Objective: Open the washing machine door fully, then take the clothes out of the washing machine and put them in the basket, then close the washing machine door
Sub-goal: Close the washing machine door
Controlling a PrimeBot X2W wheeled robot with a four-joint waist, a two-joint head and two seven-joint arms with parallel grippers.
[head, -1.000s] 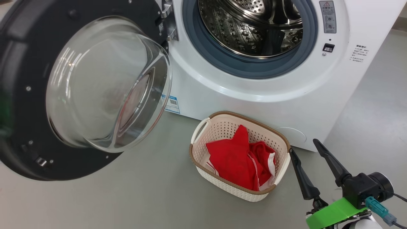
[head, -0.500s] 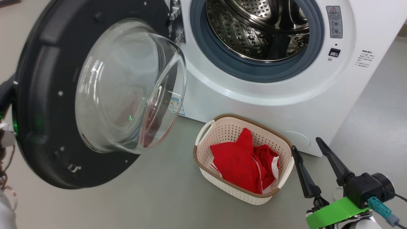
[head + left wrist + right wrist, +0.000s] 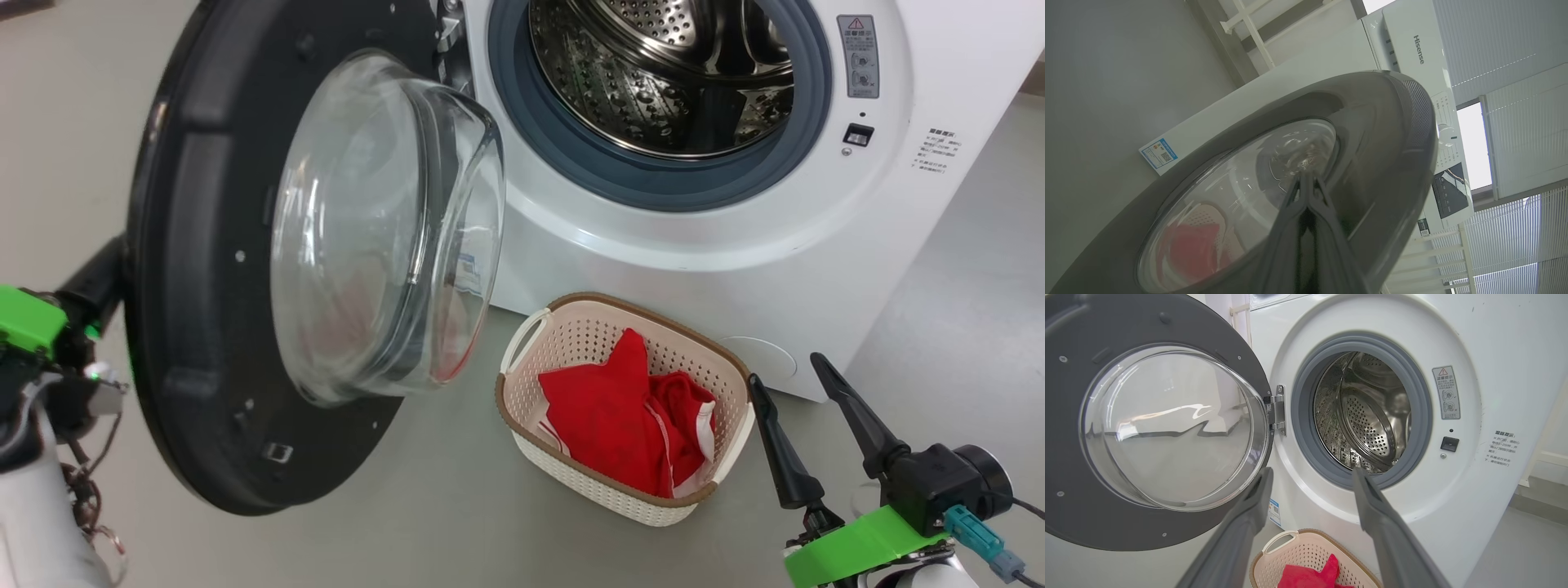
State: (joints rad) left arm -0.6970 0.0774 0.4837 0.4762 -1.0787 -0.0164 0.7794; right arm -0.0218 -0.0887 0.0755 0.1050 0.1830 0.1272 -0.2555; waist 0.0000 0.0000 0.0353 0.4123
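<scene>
The washing machine door (image 3: 204,245), frame left, is right beside the left gripper (image 3: 1305,179), its fingers pressed together, holding nothing. The clothes (image 3: 612,408) lie in the basket (image 3: 637,306), lower centre, before the washing machine (image 3: 694,237). The right gripper (image 3: 784,374), lower right, is wide apart and empty.

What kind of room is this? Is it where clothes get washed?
Probably a laundry spot, maybe inside a lab or office: there is a white washing machine, a basket holding red clothes on the grey floor, and office-style window blinds.
</scene>
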